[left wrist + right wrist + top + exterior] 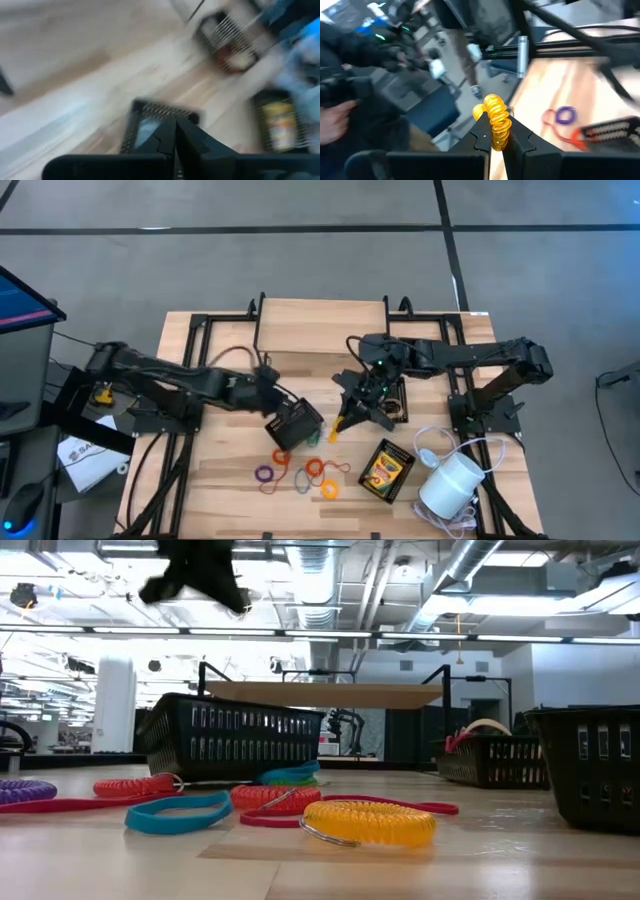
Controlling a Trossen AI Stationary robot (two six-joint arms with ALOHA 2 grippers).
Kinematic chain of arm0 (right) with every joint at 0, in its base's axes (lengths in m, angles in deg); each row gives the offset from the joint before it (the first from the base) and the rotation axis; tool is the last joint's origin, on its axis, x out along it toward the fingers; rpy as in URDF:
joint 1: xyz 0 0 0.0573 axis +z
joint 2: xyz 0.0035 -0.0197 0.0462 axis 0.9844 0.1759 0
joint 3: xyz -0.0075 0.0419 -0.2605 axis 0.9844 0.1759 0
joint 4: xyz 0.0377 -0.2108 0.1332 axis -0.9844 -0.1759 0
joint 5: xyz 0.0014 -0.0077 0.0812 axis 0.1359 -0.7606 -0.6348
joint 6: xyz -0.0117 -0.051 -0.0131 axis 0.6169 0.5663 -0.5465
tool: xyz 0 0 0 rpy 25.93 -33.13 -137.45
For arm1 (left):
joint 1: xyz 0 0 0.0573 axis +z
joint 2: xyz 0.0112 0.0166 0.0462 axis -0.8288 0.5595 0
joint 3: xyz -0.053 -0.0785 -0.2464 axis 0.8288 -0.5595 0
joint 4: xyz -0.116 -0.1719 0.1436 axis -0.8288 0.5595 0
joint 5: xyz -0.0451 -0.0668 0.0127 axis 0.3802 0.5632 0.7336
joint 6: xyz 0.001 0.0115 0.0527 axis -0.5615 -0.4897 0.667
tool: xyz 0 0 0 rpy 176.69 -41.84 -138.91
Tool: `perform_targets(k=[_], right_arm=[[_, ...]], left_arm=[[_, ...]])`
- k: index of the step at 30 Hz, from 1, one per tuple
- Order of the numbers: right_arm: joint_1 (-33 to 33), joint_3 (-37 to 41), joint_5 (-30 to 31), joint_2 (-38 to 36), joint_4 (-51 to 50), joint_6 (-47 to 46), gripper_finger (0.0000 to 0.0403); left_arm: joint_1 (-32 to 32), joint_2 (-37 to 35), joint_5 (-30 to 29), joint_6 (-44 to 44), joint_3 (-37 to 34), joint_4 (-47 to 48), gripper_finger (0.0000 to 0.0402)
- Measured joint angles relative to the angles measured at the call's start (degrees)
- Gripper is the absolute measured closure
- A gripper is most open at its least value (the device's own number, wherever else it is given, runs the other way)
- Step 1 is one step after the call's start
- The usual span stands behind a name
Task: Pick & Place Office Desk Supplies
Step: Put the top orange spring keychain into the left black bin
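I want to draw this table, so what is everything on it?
crayon box: one, yellow and green, in a tray beside the white cylinder
black mesh trays: three, black; one at the left gripper, one under the right arm, one under the crayon box
loose loops: several; purple, red, orange, blue; mid-table
yellow coil loop: one, held up
white cylinder: one, white, corded
left gripper: shut on nothing, above a tray
right gripper: shut on the yellow coil loop

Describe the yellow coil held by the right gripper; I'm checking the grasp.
The yellow coil is a glossy, plastic-looking spiral loop, pinched between the right gripper and sticking up past its fingertips. The high view shows it lifted over mid-table, beside a black mesh tray. Nothing else touches it.
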Motion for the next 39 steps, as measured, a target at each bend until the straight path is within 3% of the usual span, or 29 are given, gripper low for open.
perform_targets(k=[3, 8, 18, 26, 33, 39], right_arm=[[-0.90, -0.06, 1.82, 2.28, -0.03, 1.14, 0.0388], [-1.00, 0.04, 3.74, 7.03, 0.01, 3.10, 0.0388], [-1.87, -8.88, 12.99, 20.19, -0.96, 8.99, 0.0388], [-2.68, -17.39, 20.68, 28.75, -10.81, 13.17, 0.0382], [-3.52, -17.76, 22.89, 31.42, -13.78, 11.69, 0.0291], [-4.84, -17.78, 22.64, 29.60, -16.32, 11.45, 0.0202]], left_arm=[[-3.43, -7.23, -6.06, -1.89, 0.48, -0.78, 0.0401], [-9.93, -13.23, -14.66, -1.80, 2.38, -2.31, 0.0401], [-13.52, -13.76, -16.78, 3.80, 2.51, -13.31, 0.0401], [-14.57, -12.01, -17.02, 3.42, 2.46, -14.80, 0.0401], [-16.25, -11.74, -17.13, 4.15, 2.44, -16.02, 0.0401], [-17.69, -11.76, -16.85, 11.23, 2.44, -21.05, 0.0401]])
